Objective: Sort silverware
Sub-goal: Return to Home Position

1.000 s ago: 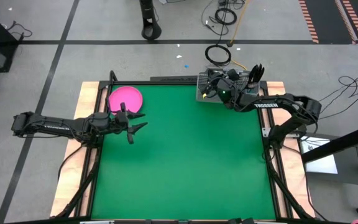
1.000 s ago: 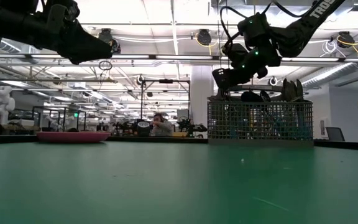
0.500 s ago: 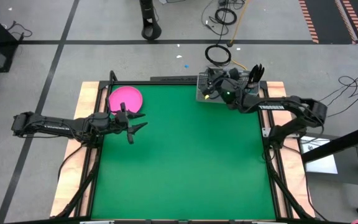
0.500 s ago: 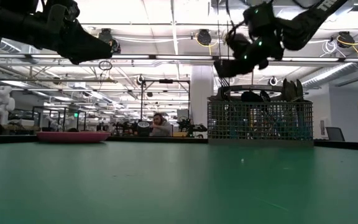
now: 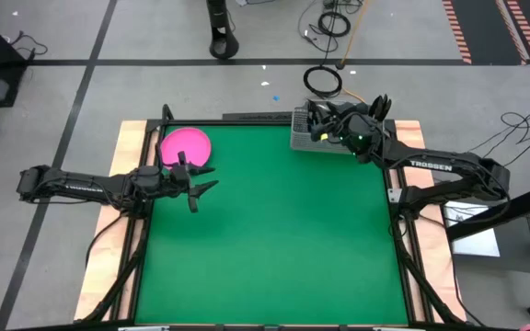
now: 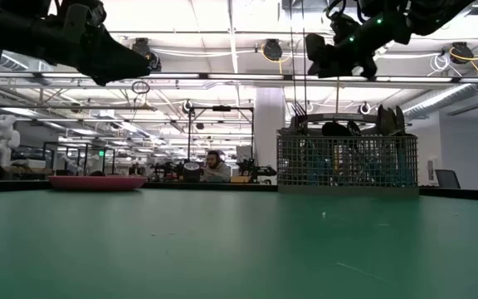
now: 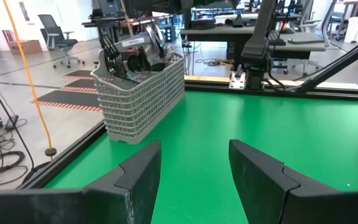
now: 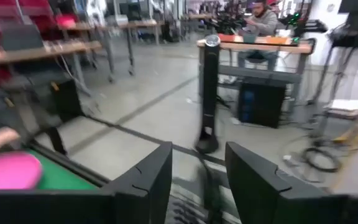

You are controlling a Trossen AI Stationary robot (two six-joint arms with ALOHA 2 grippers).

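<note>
Now left pincer (image 7: pixel 194 158) wide nr 1 pink plate (image 5: pixel 186 145), right pincer (image 8: pixel 198 168) wide above 1 caddy (image 7: pixel 143 94) holding silverware (image 7: pixel 135 60).

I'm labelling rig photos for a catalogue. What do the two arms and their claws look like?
Both the left arm and right arm are dark and jointed, with white TROSSEN lettering along the right one. A green light glows at the right wrist. The left claw and right claw each have two broad, flat, dark fingers.
</note>
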